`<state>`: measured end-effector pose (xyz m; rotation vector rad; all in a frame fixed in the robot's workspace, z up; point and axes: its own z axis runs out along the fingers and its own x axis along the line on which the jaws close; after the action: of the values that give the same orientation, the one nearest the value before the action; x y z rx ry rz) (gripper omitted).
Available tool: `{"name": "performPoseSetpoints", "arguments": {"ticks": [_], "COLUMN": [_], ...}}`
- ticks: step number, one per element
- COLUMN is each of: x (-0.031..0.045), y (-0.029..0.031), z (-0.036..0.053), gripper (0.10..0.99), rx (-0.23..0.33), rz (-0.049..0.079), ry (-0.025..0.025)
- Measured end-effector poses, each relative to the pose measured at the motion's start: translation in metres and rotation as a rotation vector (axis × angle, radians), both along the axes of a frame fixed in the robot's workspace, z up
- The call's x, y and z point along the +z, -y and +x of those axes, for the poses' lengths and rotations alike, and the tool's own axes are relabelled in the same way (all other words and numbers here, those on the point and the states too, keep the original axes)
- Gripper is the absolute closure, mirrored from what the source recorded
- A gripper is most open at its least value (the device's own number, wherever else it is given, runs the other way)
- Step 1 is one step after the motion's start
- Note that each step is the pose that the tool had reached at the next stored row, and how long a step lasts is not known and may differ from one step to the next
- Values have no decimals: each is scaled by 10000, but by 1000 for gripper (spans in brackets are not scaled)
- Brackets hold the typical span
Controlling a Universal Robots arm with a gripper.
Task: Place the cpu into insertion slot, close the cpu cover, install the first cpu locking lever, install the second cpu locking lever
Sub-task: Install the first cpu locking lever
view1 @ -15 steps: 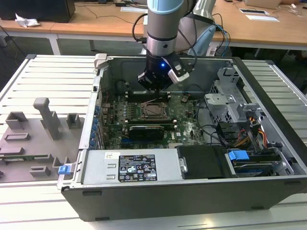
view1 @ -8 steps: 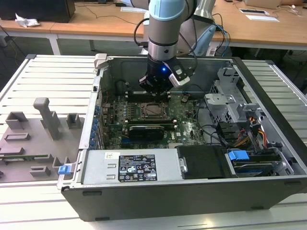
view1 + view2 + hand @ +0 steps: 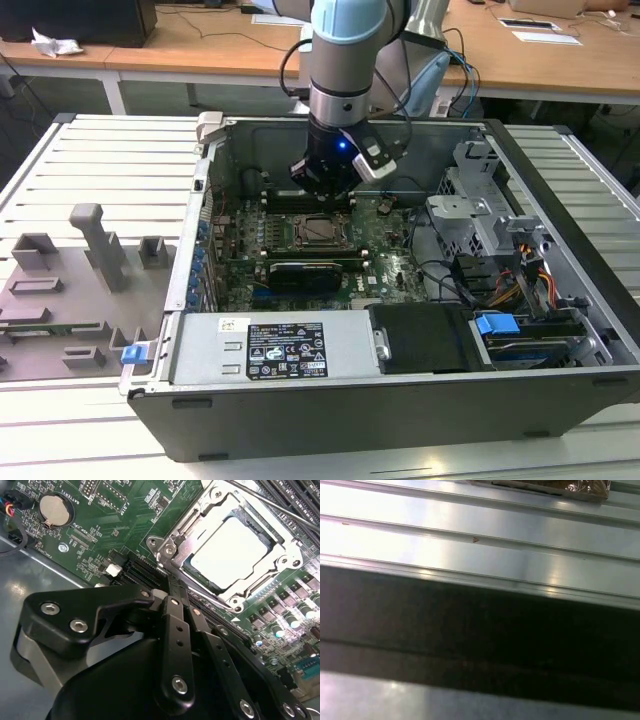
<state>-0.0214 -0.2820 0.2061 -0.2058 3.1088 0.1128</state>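
Note:
The cpu (image 3: 232, 552) lies flat in the insertion slot (image 3: 156, 544) of the green board (image 3: 125, 525), its dull silvery top showing through the window of the cpu cover (image 3: 197, 520), which is down over it. A thin metal lever rod (image 3: 280, 505) runs along the socket's far side. My gripper (image 3: 172, 582) is shut, its black fingertips together right at the near corner of the socket, nothing visibly held. In the exterior view my gripper (image 3: 322, 190) hangs inside the open case just behind the socket (image 3: 320, 232).
A coin battery (image 3: 55, 510) and black memory slots (image 3: 142, 572) flank the socket. A long black card (image 3: 305, 272), the power supply (image 3: 280, 350) and a drive cage (image 3: 480, 215) crowd the case. A grey fixture tray (image 3: 70, 290) lies on the ribbed table (image 3: 480, 555).

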Motion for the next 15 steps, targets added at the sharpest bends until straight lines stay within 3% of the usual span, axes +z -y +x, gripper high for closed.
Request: {"name": "performPoseSetpoints", "arguments": {"ticks": [6, 9, 11, 15], "x": [-22, 25, 2, -21], "y": [-3, -4, -4, -4], "z": [4, 5, 5, 6], "gripper": [980, 980, 980, 980], "rx": [-1, 0, -1, 0], "rz": [-58, -66, -210, -363], "ry": [-3, 2, 0, -1]}}
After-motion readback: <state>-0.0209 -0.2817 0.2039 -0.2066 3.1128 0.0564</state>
